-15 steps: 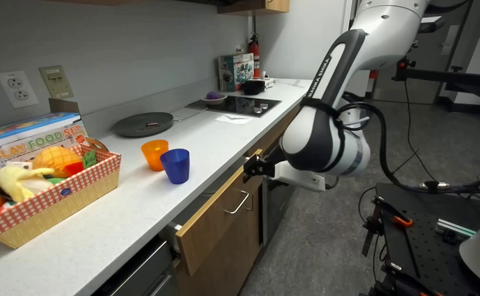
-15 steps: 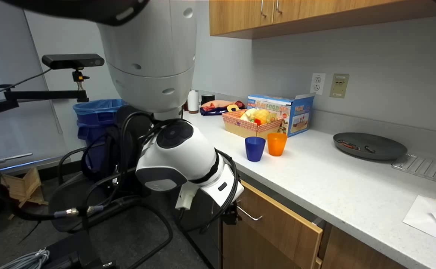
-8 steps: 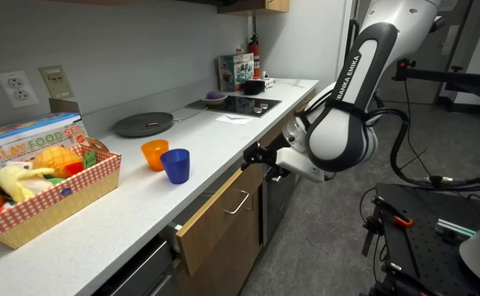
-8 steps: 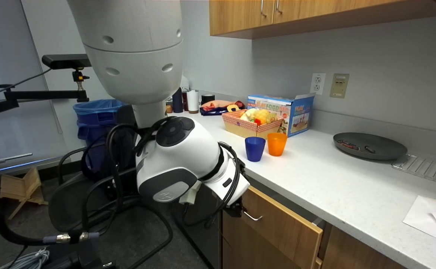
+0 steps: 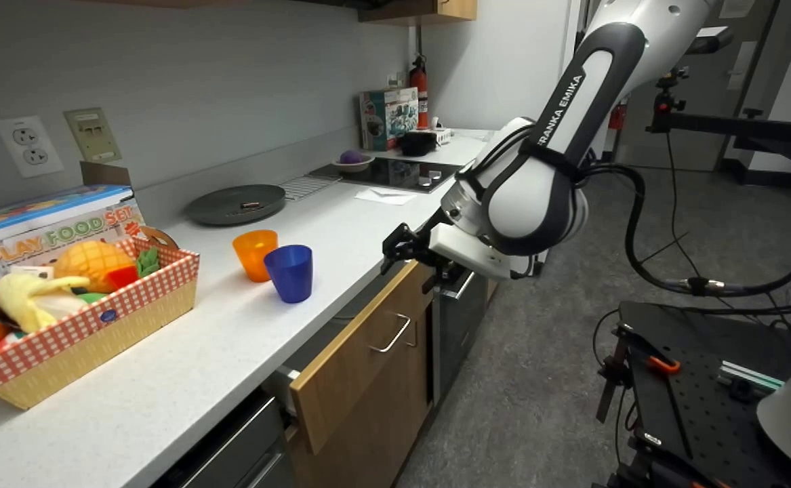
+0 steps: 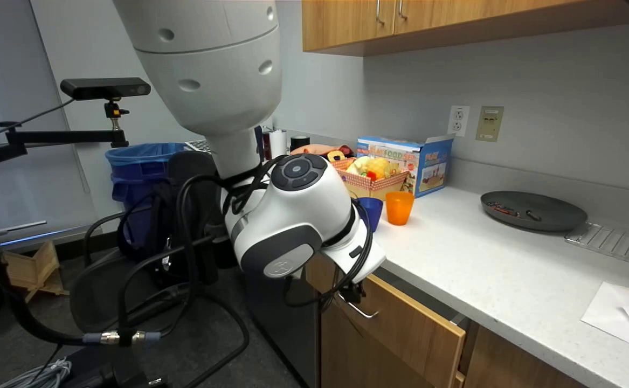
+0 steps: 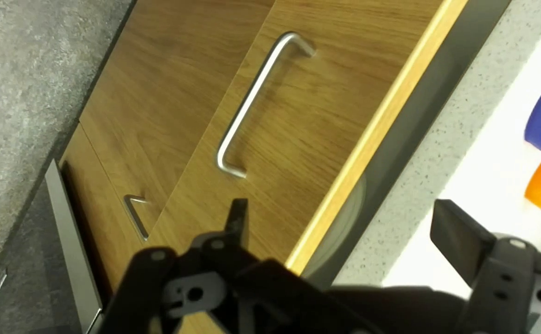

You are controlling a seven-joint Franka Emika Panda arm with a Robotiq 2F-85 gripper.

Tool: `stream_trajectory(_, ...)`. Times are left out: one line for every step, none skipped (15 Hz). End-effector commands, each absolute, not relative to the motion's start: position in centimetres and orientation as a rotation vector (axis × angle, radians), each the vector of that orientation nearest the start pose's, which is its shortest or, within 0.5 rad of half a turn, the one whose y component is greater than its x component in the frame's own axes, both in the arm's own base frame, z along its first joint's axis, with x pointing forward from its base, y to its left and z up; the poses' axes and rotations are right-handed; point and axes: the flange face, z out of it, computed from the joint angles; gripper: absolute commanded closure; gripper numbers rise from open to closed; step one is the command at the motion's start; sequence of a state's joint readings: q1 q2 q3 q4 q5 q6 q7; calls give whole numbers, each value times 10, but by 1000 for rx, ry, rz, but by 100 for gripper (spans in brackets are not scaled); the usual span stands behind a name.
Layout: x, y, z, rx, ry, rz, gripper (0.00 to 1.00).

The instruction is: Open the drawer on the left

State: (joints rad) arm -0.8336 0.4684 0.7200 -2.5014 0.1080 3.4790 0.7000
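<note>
My gripper is spread wide, its two fingers well apart, as the wrist view shows. In that view one finger shows against the wood of the drawer and the other against the white counter, so the drawer's top edge runs through the gap; whether I touch it, I cannot tell. In an exterior view I hang over the far end of that drawer, close to the counter's edge, with my arm slanting up behind. The drawer sits under the counter, pulled partway out, light-brown in front, with a slice of its inside showing. Its silver handle runs along the front, apart from my fingers. Inside, a pale rounded thing shows, too little of it to name. Below is a wood cabinet door with a second slim handle. On the counter, a blue cup and an orange cup stand just beside each other. Further along sits a checked-rim basket of toy food, in front of a play food box. Toward the wall lies a dark round pan, next to a wire rack; past these comes a black cooktop.
</note>
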Motion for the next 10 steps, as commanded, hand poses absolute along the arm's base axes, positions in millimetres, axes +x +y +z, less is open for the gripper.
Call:
stream_trajectory(524,-65,216,-2270,1376,-589,0)
stream_trajectory(528,-67,213,-2279,1381,-562,0)
stream_trajectory(532,-70,210,-2287,1388,-537,0)
stream_trajectory(534,-65,208,-2292,1398,-506,0)
stream_trajectory(536,-65,205,-2298,1411,-479,0)
stream_trajectory(539,-66,201,-2302,1426,-449,0)
stream_trajectory(542,-64,197,-2305,1438,-422,0)
stream_trajectory(547,-71,193,-2306,1451,-401,0)
stream_trajectory(551,-73,191,-2306,1463,-381,0)
stream_trajectory(556,-76,190,-2304,1471,-369,0)
